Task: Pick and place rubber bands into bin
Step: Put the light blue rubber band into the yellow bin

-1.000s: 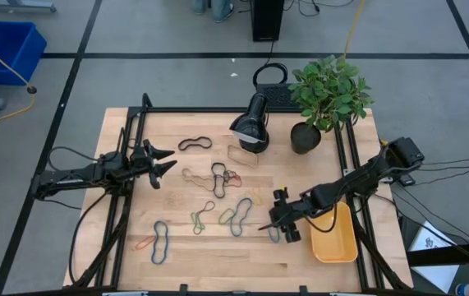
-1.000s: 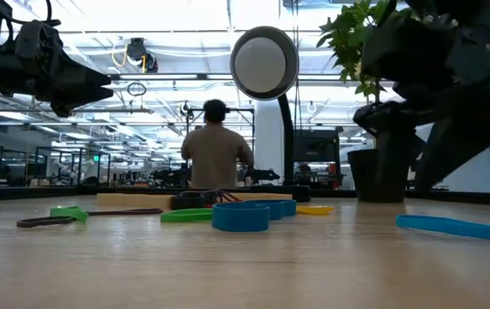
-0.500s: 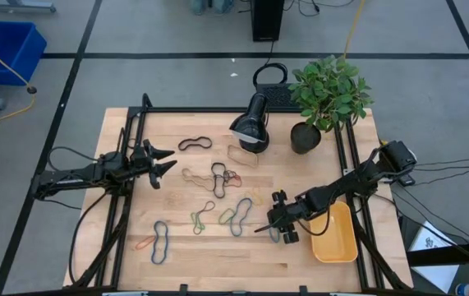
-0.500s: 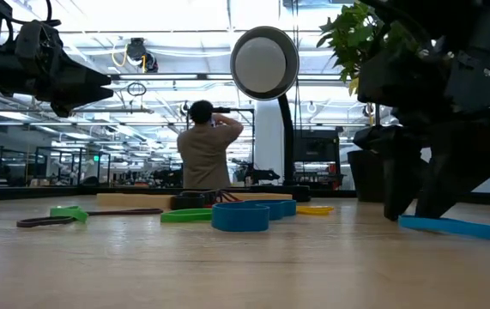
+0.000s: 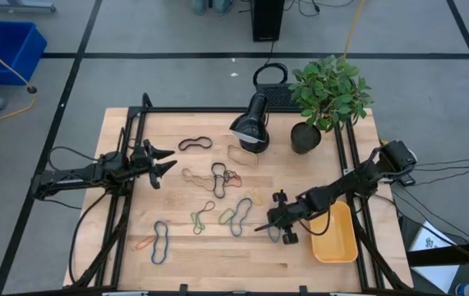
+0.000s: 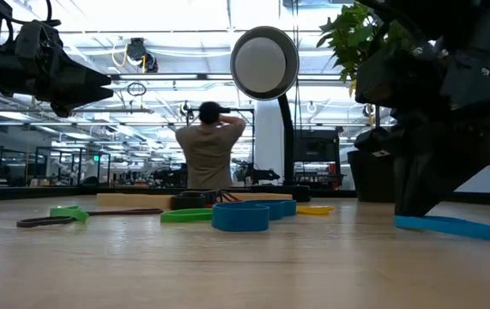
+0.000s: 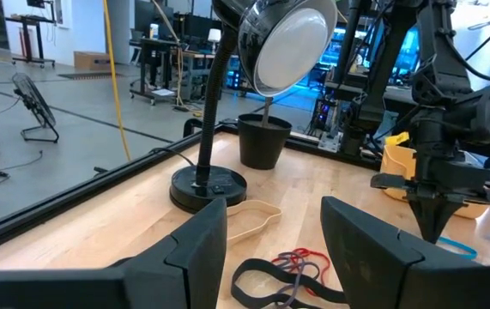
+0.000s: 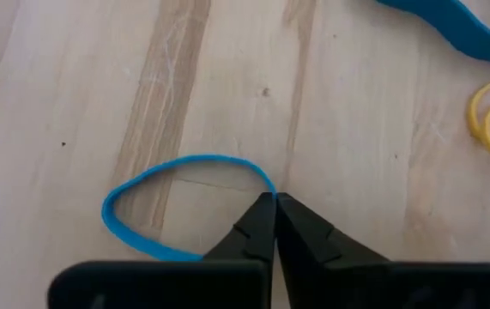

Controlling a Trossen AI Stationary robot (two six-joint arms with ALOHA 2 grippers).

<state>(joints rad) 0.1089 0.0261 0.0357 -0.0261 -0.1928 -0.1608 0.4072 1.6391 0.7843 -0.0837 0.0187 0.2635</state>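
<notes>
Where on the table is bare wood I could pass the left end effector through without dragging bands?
The strip along the table's near edge, between the blue band and the bin, is bare. So is the far-left corner beyond the black band. The middle is crowded with bands.

Rubber bands (image 5: 218, 197) mid-table, bin (image 5: 335, 236) to their right, lamp (image 5: 250, 123) and plant (image 5: 326, 94) behind.

The right tool (image 6: 416, 206) stands tip-down on the wooden desk (image 6: 245, 266), touching the end of a flat blue rubber band (image 6: 447, 226). More bands lie mid-desk: a blue loop (image 6: 240, 215), a green one (image 6: 186, 215). Behind, a round lamp (image 6: 264, 62) and a person (image 6: 208, 154).
</notes>
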